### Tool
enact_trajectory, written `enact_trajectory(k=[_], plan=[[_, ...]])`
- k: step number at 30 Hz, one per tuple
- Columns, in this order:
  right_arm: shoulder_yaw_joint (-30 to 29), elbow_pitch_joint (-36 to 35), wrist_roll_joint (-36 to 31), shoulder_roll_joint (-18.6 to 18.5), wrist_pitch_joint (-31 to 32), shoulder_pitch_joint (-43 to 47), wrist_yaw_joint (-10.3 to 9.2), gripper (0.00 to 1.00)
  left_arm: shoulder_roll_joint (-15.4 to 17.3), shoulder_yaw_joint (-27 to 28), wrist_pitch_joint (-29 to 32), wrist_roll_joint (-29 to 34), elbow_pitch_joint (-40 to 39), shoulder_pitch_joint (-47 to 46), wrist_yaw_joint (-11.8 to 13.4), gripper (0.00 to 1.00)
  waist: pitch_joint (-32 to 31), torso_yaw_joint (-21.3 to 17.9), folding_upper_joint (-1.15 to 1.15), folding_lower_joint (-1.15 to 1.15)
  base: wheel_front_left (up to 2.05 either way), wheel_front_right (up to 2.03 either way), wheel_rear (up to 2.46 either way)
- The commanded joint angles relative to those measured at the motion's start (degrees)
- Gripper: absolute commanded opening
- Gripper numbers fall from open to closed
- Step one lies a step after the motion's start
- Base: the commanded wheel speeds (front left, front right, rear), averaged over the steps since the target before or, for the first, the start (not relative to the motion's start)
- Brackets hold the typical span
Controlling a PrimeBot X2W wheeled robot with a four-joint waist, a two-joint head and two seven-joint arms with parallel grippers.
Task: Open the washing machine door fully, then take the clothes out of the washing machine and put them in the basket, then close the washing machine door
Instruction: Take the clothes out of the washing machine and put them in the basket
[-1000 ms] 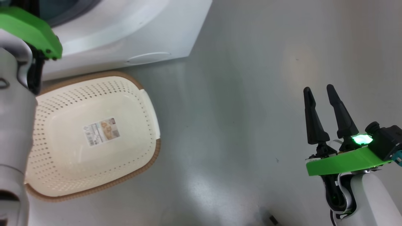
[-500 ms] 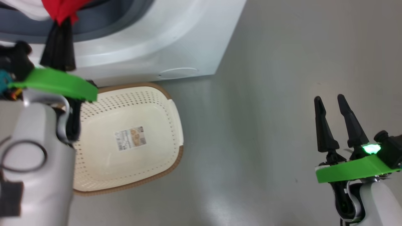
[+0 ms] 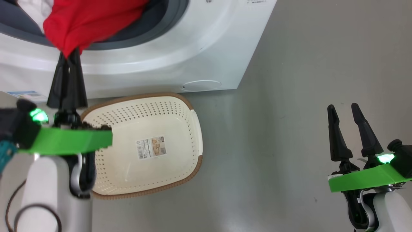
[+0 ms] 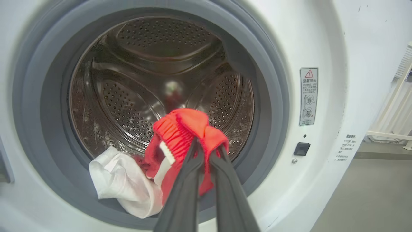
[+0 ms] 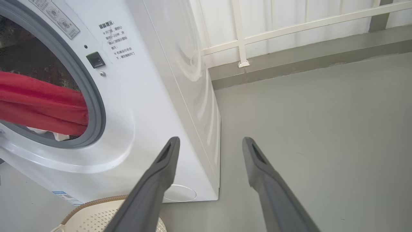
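Observation:
The washing machine (image 3: pixel 206 48) stands with its opening uncovered; its door is out of view. My left gripper (image 3: pixel 69 53) is shut on a red garment (image 3: pixel 90 22) at the lower lip of the grey seal (image 4: pixel 270 96). In the left wrist view the gripper (image 4: pixel 206 145) pinches the red garment (image 4: pixel 180 129) in front of the steel drum (image 4: pixel 154 71). A white cloth (image 4: pixel 122 180) hangs over the seal to its left. The cream basket (image 3: pixel 193 167) sits on the floor below the opening, with only a sticker on its bottom. My right gripper (image 3: pixel 342 108) is open, far right over bare floor.
Grey floor (image 3: pixel 289 96) spreads to the right of the machine. In the right wrist view my right gripper (image 5: pixel 210 141) points at the machine's right front corner (image 5: pixel 212 129), the basket's rim (image 5: pixel 96 203) shows at the bottom, and a white railing (image 5: pixel 241 38) runs along the wall behind.
The head camera has swung toward the machine, bringing the opening into view. My left gripper has come back from the opening with the red garment drawn further out. The right gripper stays as it was.

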Motion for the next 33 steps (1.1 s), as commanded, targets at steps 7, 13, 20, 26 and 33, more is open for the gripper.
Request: enact_trajectory(k=[7, 13, 20, 26, 33], plan=[[0.78, -1.15, -0.53, -0.66, -0.37, 1.32, 0.28, 1.0, 0.99, 0.26, -0.28, 0.99, -11.65, 6.01, -0.32, 0.0, -1.17, 0.59, 0.0, 0.0, 0.0, 0.0, 0.0], [0.57, -1.32, -0.51, -0.71, -0.37, 1.58, 0.28, 1.0, 0.94, 0.56, -0.28, -1.13, -18.74, 7.9, -0.32, 0.0, -1.07, 0.81, 0.0, 0.0, 0.0, 0.0, 0.0], [1.2, -1.42, -0.49, -0.56, -0.37, 0.95, 0.28, 1.0, 0.93, -0.7, -0.28, -1.24, -14.26, 9.3, -0.32, 0.0, -0.09, 0.34, 0.0, 0.0, 0.0, 0.0, 0.0], [1.49, -1.53, -0.39, -0.4, -0.37, 0.44, 0.28, 1.0, 0.92, -2.11, -0.28, -0.74, -6.18, 10.22, -0.33, 0.0, 1.8, -0.14, 0.0, 0.0, 0.0, 0.0, 0.0], [1.89, -1.99, -0.35, -0.13, -0.37, -0.92, 0.28, 1.0, 0.92, -2.57, -0.28, -1.46, 5.5, 8.57, -0.33, 0.0, 5.59, -0.64, 0.0, 0.0, 0.0, 0.0, 0.0]])
